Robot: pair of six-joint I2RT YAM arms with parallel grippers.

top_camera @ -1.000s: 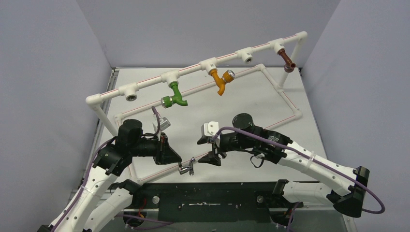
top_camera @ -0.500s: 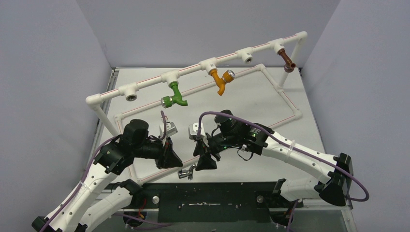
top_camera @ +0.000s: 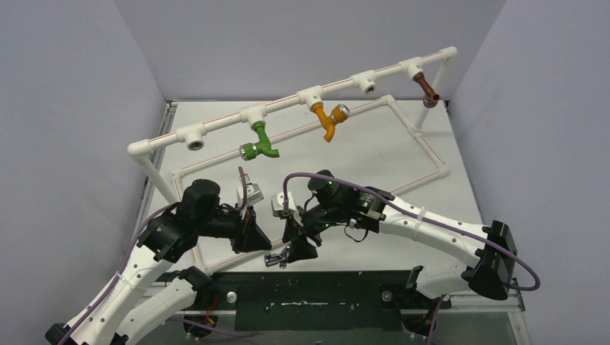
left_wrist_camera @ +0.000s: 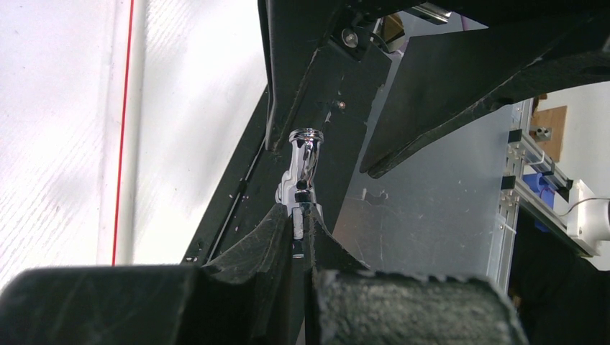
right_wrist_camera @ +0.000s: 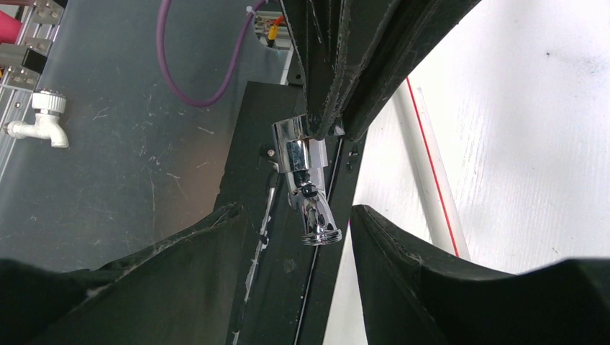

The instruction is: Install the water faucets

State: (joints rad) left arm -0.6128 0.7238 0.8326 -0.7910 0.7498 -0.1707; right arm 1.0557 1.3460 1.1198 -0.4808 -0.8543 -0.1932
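Observation:
A shiny chrome water faucet hangs just above the table's near edge, over the black base plate. My left gripper is shut on its lever end; in the left wrist view the handle is pinched between the fingertips and the chrome body sticks out beyond them. My right gripper is open, one finger on each side of the faucet's threaded end, not touching it. In the right wrist view the left gripper reaches in from above.
A white pipe frame spans the back of the table, carrying a green tap, an orange tap and a brown tap. Open sockets sit at left and right. Grey walls stand close on both sides.
My right arm has swung left and toward the near edge, bringing its jaws around the faucet while they narrow. The left gripper holds the faucet and has barely moved.

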